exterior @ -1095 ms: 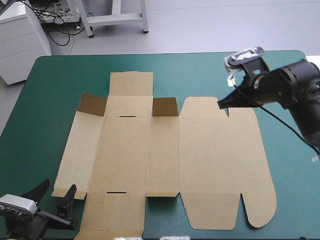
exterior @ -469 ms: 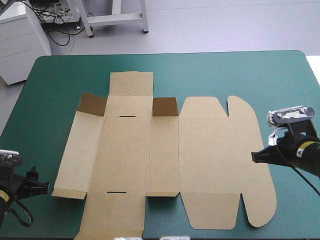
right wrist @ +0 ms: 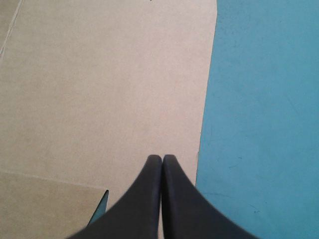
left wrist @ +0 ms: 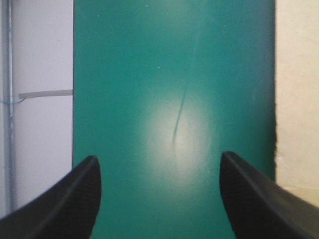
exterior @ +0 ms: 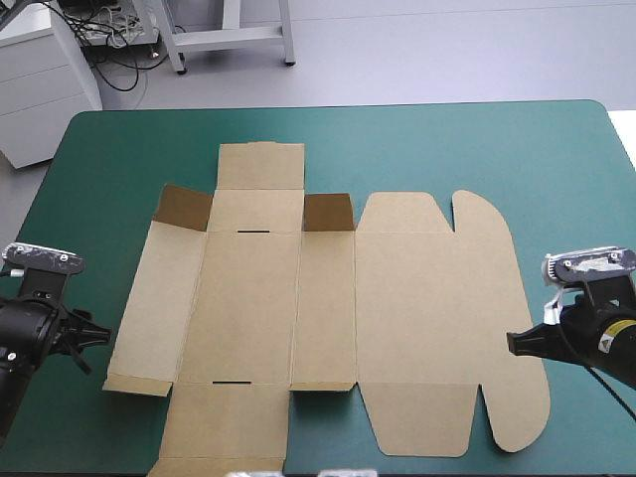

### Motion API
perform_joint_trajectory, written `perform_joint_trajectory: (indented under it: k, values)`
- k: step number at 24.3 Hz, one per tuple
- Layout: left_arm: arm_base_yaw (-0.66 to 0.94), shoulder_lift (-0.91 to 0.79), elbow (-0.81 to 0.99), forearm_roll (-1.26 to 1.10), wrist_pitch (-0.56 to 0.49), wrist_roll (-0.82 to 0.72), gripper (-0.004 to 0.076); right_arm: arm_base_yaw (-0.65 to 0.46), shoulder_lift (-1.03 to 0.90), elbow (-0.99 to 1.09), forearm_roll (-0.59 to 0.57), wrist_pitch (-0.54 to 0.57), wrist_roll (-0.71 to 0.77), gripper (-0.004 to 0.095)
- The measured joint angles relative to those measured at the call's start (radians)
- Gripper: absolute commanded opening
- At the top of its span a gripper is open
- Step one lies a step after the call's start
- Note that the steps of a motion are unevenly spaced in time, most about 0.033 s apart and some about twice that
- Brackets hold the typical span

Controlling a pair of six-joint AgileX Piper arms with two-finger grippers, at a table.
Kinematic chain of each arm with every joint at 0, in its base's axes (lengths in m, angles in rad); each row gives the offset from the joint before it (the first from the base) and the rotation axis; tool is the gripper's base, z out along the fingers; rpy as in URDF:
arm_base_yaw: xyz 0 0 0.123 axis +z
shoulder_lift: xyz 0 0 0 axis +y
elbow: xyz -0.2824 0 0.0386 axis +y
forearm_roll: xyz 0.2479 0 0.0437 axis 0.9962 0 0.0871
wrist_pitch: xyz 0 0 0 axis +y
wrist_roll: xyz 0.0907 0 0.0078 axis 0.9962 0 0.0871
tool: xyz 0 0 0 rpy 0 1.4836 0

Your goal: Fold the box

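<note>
Box point(exterior: 328, 298) lies spread out; right gripper point(right wrist: 162, 157), pressed together, tips over its edge; left gripper point(left wrist: 159, 162) spread wide beside it, over teal-green cover point(left wrist: 149, 74).

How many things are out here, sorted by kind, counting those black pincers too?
Brown box, a flat cut sheet: 1
Black pincers, the left pincer open and the right pincer shut: 2
Teal-green table: 1
Total: 4
</note>
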Motion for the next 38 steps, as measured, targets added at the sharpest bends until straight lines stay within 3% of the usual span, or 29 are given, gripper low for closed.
perform_joint_trajectory:
  k: [8, 14, 17, 22, 28, 38]
  values:
    - [0.119, 0.131, -0.021, 0.042, -0.047, -0.040, 0.0393, 0.000, -0.030, 0.018, 0.010, 0.006, 0.004, -0.0023]
    - [0.337, 0.338, -0.133, -0.251, -0.048, 0.113, 0.0386, 0.000, -0.052, 0.018, 0.034, 0.007, 0.005, -0.0023]
    - [0.370, 0.468, -0.200, -0.403, 0.014, 0.209, 0.0386, 0.000, -0.070, 0.018, 0.046, 0.007, 0.005, -0.0023]
    - [0.408, 0.623, -0.225, -0.562, 0.025, 0.306, 0.0386, 0.000, -0.103, 0.018, 0.051, 0.036, 0.005, -0.0023]
    - [0.439, 0.660, -0.226, -0.780, 0.024, 0.436, 0.0386, 0.000, -0.122, 0.018, 0.054, 0.051, 0.005, -0.0023]
    - [0.487, 0.661, -0.308, -0.755, 0.027, 0.404, 0.0388, 0.000, -0.122, 0.018, 0.054, 0.069, 0.006, -0.0023]
